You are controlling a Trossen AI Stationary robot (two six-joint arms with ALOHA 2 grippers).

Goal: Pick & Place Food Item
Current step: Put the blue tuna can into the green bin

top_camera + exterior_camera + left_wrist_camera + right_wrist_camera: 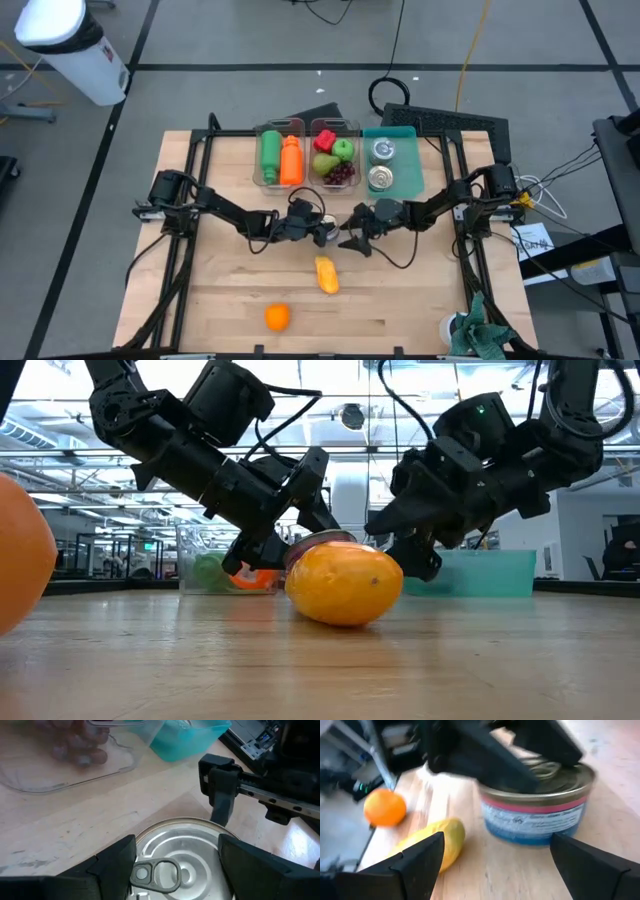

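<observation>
A short tin can (pixel 327 232) with a pull-tab lid and a pink and blue label is held above mid-table. My left gripper (pixel 318 230) reaches over it from the left, shut on it; in the left wrist view the lid (pixel 185 855) fills the gap between its fingers. My right gripper (pixel 350 240) is open just right of the can, its fingers spread wide and pointing at the can (pixel 535 815) without touching. A yellow mango (pixel 326 274) lies nearer the table's near edge, and an orange (pixel 277 317) lies nearer still. My left gripper holds the can by its upper wall at the rim (pixel 142 840), pinched between the two fingers (pixel 117 860), one on each side of the lid. The fingers slant down from the table's left. The can is held up off the table (pixel 530 840).
Along the far edge stand two clear bins, one with a green and an orange bottle (pixel 280 158) and one with fruit (pixel 335 160), then a teal bin (pixel 390 165) holding two cans. A crumpled green cloth (pixel 480 335) lies at the near right corner.
</observation>
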